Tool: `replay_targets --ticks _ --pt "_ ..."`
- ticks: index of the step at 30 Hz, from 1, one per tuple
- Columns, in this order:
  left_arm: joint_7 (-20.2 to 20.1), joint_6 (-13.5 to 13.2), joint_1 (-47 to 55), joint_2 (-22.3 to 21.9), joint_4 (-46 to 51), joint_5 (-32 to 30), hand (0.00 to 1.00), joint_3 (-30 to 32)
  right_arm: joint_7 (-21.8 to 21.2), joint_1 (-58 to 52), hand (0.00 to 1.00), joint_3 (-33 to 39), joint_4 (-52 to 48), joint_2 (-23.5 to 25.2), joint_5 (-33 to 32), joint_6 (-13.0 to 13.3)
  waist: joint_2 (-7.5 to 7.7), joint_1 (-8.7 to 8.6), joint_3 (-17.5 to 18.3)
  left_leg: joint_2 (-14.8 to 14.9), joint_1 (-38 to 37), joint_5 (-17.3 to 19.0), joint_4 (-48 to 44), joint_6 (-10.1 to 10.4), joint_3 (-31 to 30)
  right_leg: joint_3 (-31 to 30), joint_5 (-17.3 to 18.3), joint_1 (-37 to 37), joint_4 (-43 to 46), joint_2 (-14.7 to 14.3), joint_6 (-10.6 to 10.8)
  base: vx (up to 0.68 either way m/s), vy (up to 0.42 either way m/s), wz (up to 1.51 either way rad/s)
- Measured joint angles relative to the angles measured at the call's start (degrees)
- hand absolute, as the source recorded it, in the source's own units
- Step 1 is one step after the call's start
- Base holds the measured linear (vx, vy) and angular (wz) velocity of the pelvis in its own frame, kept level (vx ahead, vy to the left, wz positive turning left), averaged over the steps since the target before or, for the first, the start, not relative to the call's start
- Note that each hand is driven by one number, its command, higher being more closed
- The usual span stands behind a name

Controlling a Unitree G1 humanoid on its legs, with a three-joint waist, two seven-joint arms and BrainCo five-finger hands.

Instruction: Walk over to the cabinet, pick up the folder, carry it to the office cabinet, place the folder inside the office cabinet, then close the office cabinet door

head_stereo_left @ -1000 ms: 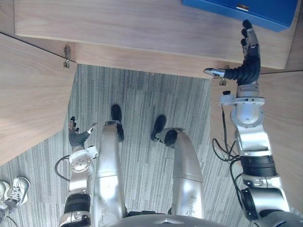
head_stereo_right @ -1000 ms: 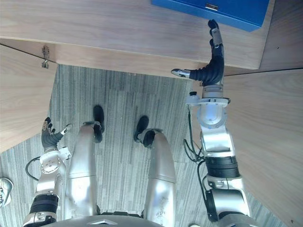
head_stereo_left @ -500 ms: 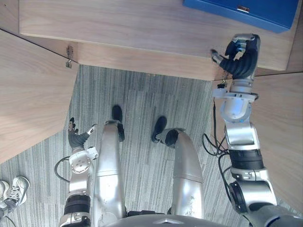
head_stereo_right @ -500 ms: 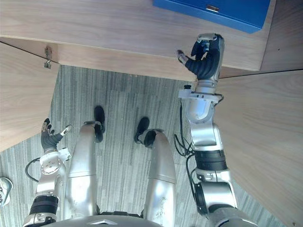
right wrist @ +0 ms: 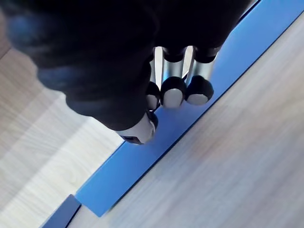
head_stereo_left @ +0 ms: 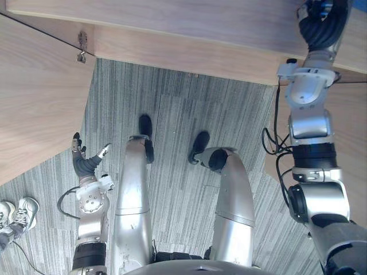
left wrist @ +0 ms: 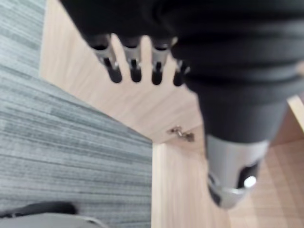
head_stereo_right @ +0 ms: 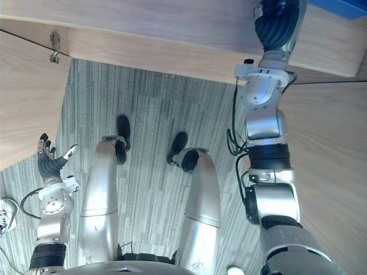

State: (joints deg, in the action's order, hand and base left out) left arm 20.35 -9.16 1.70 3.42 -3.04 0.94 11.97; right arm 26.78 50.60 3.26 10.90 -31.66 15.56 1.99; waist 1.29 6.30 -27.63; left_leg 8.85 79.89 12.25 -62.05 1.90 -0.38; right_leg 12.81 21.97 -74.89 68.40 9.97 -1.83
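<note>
The blue folder (right wrist: 133,164) lies flat on the wooden shelf (head_stereo_left: 172,23) of the office cabinet, and its edge shows at the top right (head_stereo_right: 344,6). My right hand (head_stereo_left: 321,23) reaches up over the shelf's front edge to the folder. Its fingers (right wrist: 173,90) are curled into a fist right over the folder's long edge, with the thumb tucked beside them; I see nothing gripped in them. My left hand (head_stereo_left: 85,163) hangs low at my left side, fingers (left wrist: 133,66) straight and empty.
Both cabinet doors stand open: the left door (head_stereo_left: 34,103) swings out on a metal hinge (head_stereo_left: 82,47), the right door (head_stereo_left: 352,149) lies beside my right arm. Grey striped carpet (head_stereo_left: 172,126) lies between them. A person's white shoes (head_stereo_left: 14,215) stand at the lower left.
My right hand went from straight fingers to a fist and moved further in over the shelf toward the folder. The camera view has shifted. The left hand stays as it was.
</note>
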Motion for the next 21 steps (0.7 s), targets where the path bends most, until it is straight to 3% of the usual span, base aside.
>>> replay_targets --ticks 15,21 --pt "-1.18 -1.32 2.48 0.09 4.74 1.56 0.00 -0.84 -0.44 11.26 1.00 -4.10 11.00 -7.49 -3.50 0.83 -0.14 -0.04 0.02 0.08 4.87 -0.02 -3.10 0.03 0.28 -0.71 0.80 -5.62 4.41 0.80 -0.54 -0.01 0.006 0.01" --pt "-1.24 -2.10 2.48 0.11 4.72 3.49 0.00 -0.88 -0.51 14.64 1.00 -5.30 15.84 -7.63 -7.28 2.87 -0.30 -0.40 0.17 0.17 5.34 -0.10 -3.14 0.21 0.51 -0.79 0.76 -6.42 5.16 1.06 -0.67 -0.03 0.017 0.02"
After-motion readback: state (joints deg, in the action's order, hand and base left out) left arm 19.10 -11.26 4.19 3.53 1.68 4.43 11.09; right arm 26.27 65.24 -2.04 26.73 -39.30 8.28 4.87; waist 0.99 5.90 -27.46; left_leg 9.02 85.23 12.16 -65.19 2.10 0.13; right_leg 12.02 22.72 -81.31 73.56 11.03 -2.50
